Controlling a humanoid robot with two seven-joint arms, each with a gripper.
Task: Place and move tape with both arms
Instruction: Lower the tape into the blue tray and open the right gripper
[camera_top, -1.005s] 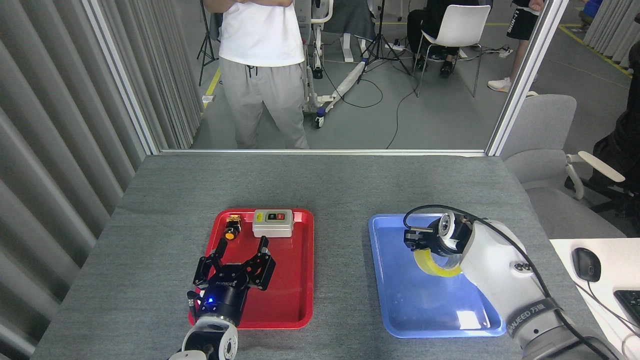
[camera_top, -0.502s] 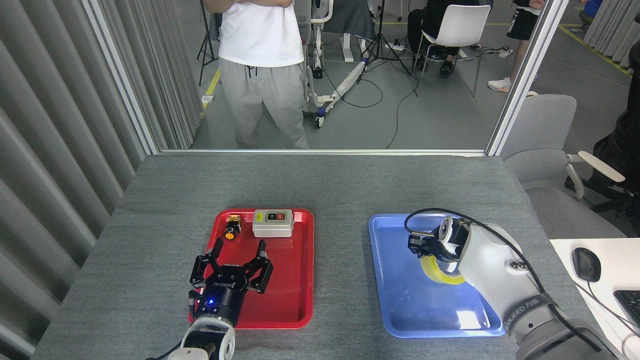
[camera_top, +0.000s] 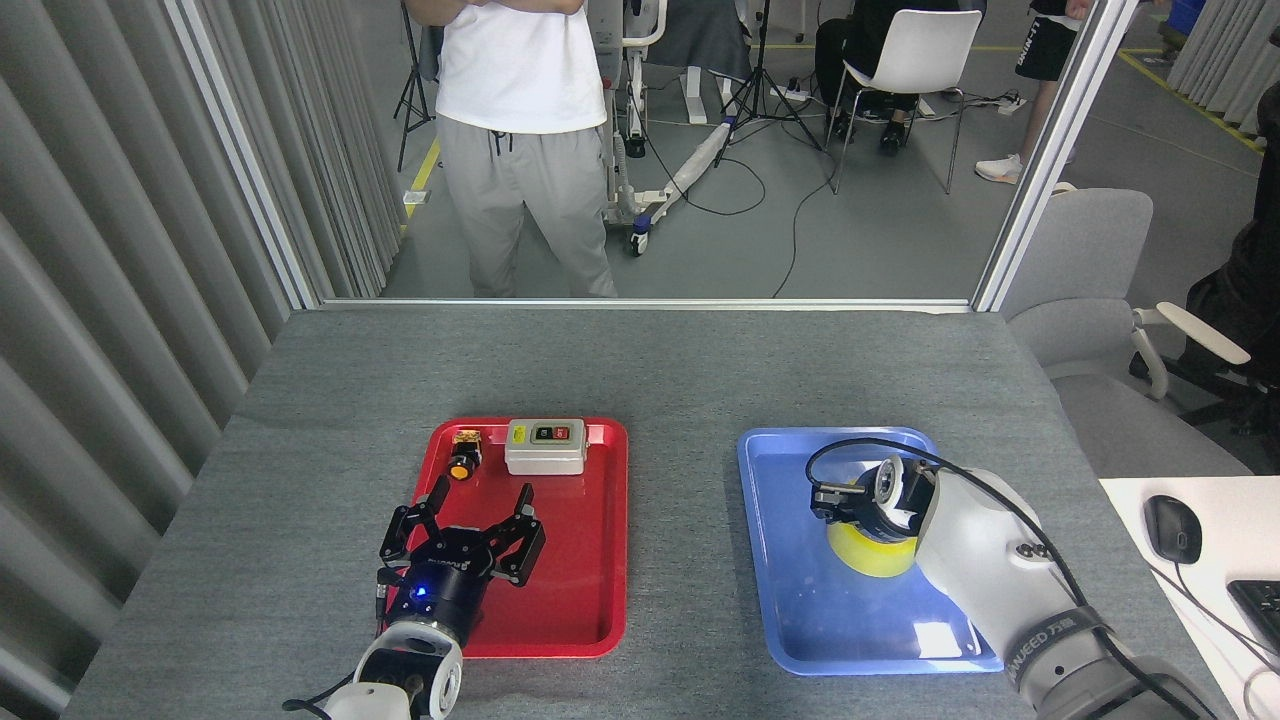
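L jaws spread; grey felt tabletop (camera_top: 660, 370), curtained lab, prob.

Yellow tape (camera_top: 868, 555) on blue tray (camera_top: 790, 600); red tray (camera_top: 590, 560); grey switch box (camera_top: 545, 446); grey table (camera_top: 650, 365).

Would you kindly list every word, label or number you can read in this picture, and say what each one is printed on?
"…EED", partly cut off, followed by unreadable characters: grey band on the right arm.
Mirrored, unreadable lettering: left gripper.
Yellow label too small to read: grey switch box.
White lettering, blurred: a person's black shorts.
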